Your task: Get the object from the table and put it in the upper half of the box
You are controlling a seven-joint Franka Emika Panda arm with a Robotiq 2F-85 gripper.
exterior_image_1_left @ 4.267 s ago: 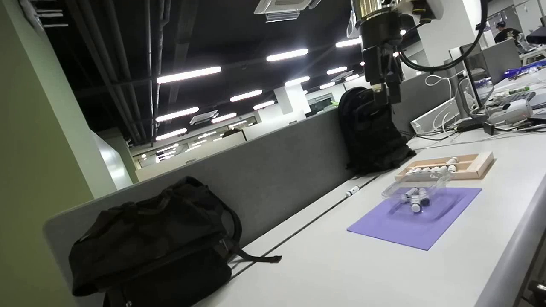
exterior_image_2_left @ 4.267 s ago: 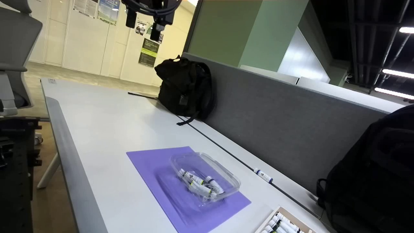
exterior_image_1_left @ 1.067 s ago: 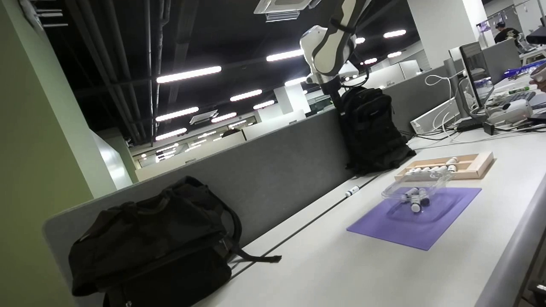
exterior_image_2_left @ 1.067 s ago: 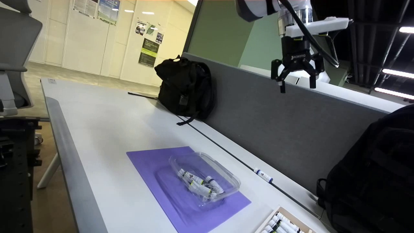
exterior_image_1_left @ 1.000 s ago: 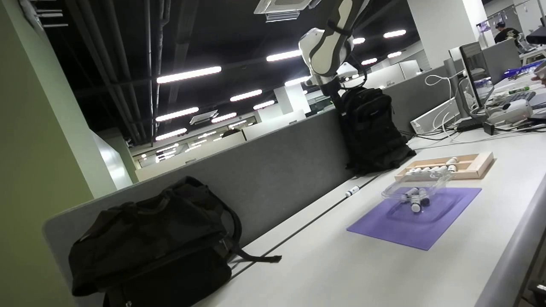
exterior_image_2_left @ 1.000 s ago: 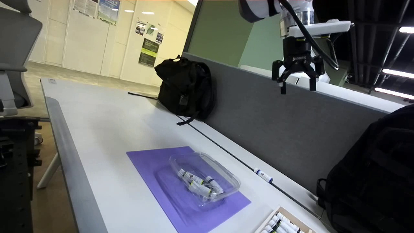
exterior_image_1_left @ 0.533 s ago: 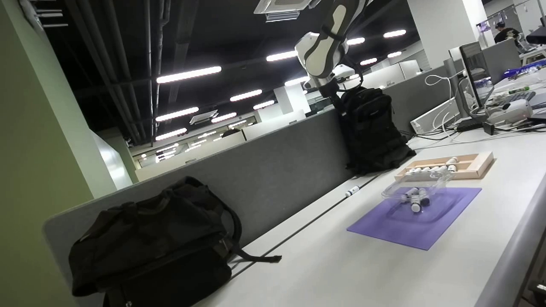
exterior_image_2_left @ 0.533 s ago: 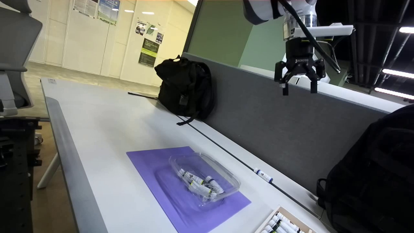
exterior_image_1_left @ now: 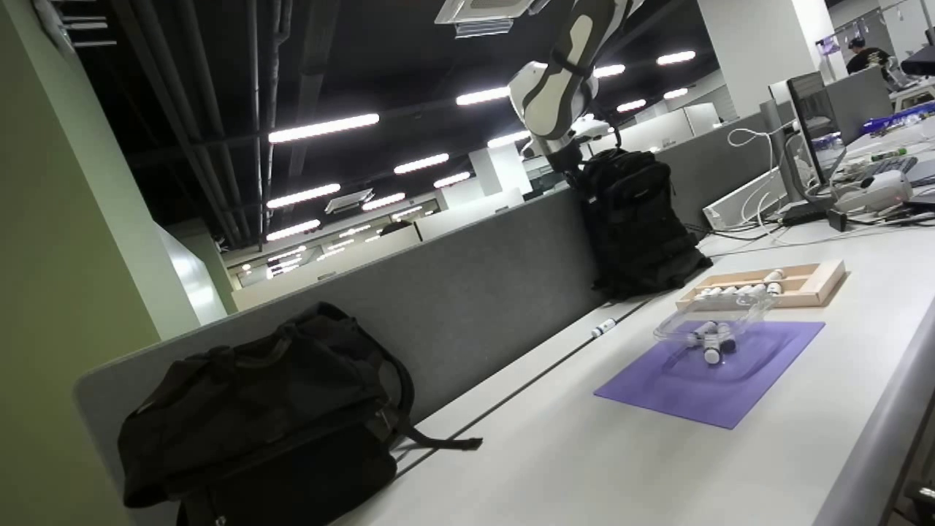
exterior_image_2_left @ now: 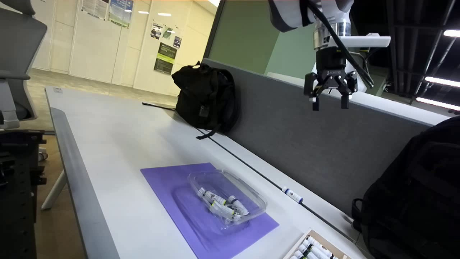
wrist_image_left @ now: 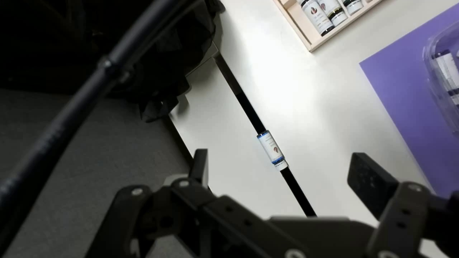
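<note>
White cylindrical bottle with blue bands (wrist_image_left: 270,147) not yet fetched; both pick and placement apparently left to do. Starting with the long, smooth, off-white table (exterior_image_1_left: 570,438), crossed by a thin dark slot (wrist_image_left: 297,193). Next in size, a flat, purple, rectangular mat (exterior_image_1_left: 694,402), seemingly no part of the job. Then the goal: a shallow rectangular box of pale tan wood (exterior_image_1_left: 822,283), near the mat but apart from it, already holding several similar white bottles (wrist_image_left: 317,16). Upper half hard to identify for sure from these angles, free room likewise. Smaller again, a clear plastic tray (exterior_image_2_left: 249,190) on the mat, with more such bottles (exterior_image_2_left: 222,208) lying inside, probably to be left alone. High above the table, a black two-fingered tool (exterior_image_2_left: 330,105), fingers (wrist_image_left: 371,182) spread wide apart, nothing gripped. Last, the task's bottle: lying on its side along the dark slot, apart from box, mat and tray; visible between the fingers in the wrist view, yet well below, untouched. Still to come, presumably: lower the tool, grasp, lift, carry across to the box, and set down in the upper half without knocking the neighbours there.
</note>
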